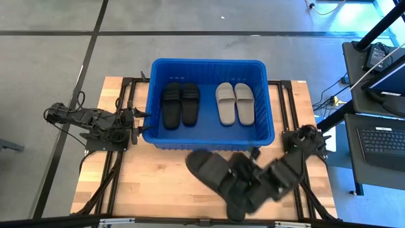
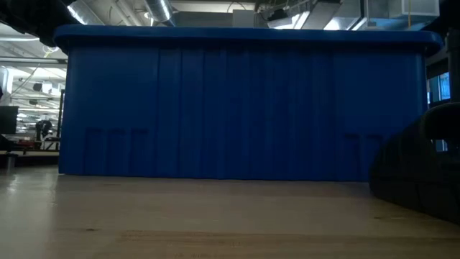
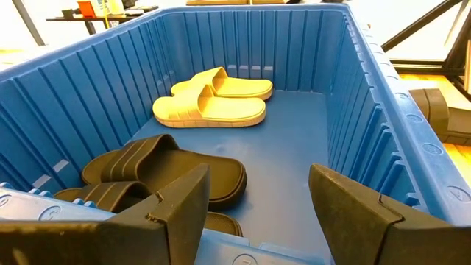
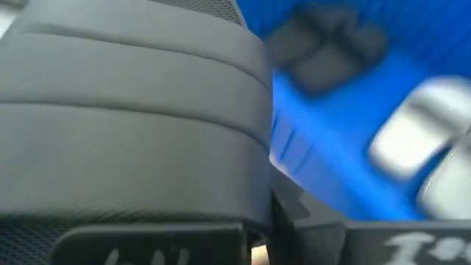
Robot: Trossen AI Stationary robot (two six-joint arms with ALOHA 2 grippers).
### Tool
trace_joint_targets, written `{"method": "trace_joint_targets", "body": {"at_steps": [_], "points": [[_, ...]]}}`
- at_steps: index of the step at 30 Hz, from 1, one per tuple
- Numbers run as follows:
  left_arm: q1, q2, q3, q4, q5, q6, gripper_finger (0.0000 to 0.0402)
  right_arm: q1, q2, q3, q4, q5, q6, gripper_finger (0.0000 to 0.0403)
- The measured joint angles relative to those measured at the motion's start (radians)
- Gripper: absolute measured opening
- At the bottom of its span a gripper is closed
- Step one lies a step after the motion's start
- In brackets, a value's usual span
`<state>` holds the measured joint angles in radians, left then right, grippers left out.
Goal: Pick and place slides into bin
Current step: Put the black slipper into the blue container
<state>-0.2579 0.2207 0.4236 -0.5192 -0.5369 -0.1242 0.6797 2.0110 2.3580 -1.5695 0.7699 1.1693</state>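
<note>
A pale wooden bench (image 1: 158,183) stands on a grey floor (image 1: 50,57), with desks and a laptop (image 1: 384,140) at far right. The left claw (image 1: 140,119) rests at the blue bin's (image 1: 209,142) left wall, fingers apart, empty. Inside lie two black slides (image 1: 180,104) and two grey slides (image 1: 235,103). The right claw (image 1: 237,177), high in front of the bin, is clamped on a black slide (image 1: 209,170).

- You were working in an industrial lab or workshop hall: grey concrete floor (image 1: 50,57) with dark seams.
- Exposed ceiling ducts (image 2: 162,11) and strip lights hung overhead.
- A desk with a laptop (image 1: 384,139) and cables (image 1: 332,98) stood beside your wooden bench (image 1: 158,183).
</note>
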Motion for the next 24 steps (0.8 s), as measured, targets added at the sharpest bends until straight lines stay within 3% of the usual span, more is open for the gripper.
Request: {"method": "trace_joint_targets", "body": {"at_steps": [4, 10, 16, 24], "points": [[0.000, 0.000, 0.000, -0.003, 0.000, 0.000, 0.0227, -0.107, -0.042, -0.021, 0.036, 0.112, -0.119, 0.0013], [0.000, 0.000, 0.000, -0.004, 0.004, 0.000, 0.0227, -0.290, -0.045, -0.017, 0.040, 0.267, -0.142, 0.0013], [0.000, 0.000, 0.000, -0.004, 0.004, 0.000, 0.0227, -0.472, -0.045, -0.021, 0.116, 0.179, -0.295, 0.0013], [0.000, 0.000, 0.000, 0.040, -0.035, 0.004, 0.0227, -0.609, -0.011, -0.025, 0.254, 0.124, -0.564, 0.0013]]}}
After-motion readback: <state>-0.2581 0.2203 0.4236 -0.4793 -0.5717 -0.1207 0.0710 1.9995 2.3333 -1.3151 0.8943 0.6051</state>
